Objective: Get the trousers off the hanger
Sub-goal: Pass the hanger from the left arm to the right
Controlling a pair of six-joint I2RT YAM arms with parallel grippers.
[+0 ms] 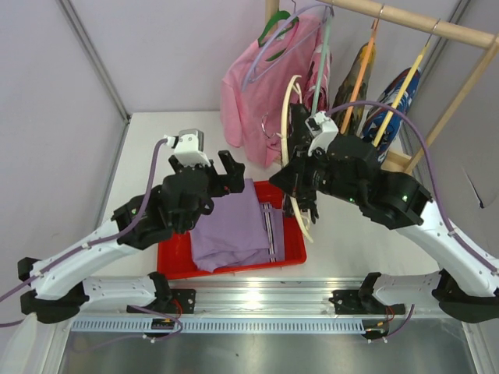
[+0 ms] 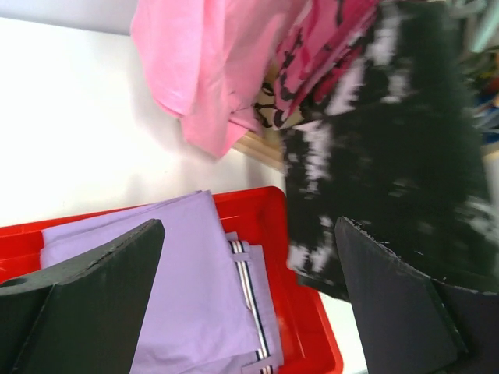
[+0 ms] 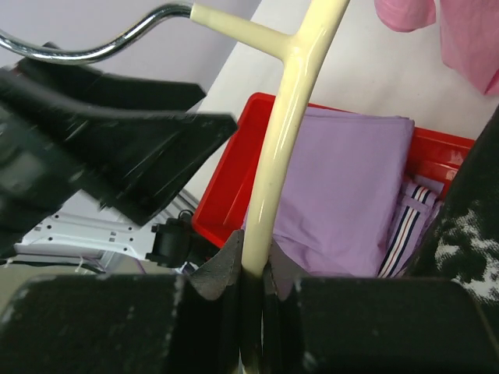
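Note:
Pale lavender trousers (image 1: 234, 230) (image 2: 187, 273) (image 3: 351, 179) lie folded in the red tray (image 1: 173, 261) (image 2: 304, 312) (image 3: 226, 179). My left gripper (image 1: 209, 167) (image 2: 249, 304) hangs open over the tray's far side with nothing between its fingers. At the tray's right edge, my right gripper (image 1: 302, 204) (image 3: 256, 273) is shut on the bar of a cream hanger (image 1: 287, 101) (image 3: 284, 117). Black trousers with white speckles (image 2: 382, 148) (image 3: 460, 234) hang beside that hanger, over the tray's right rim. The top view mostly hides them behind the right arm.
A pink shirt (image 1: 249, 93) (image 2: 210, 70) hangs from the wooden rail (image 1: 421, 23) at the back. Three more patterned garments (image 1: 401, 93) hang on hangers to its right. The rail's slanted wooden leg (image 1: 460, 86) stands at the far right. Grey walls close in the table.

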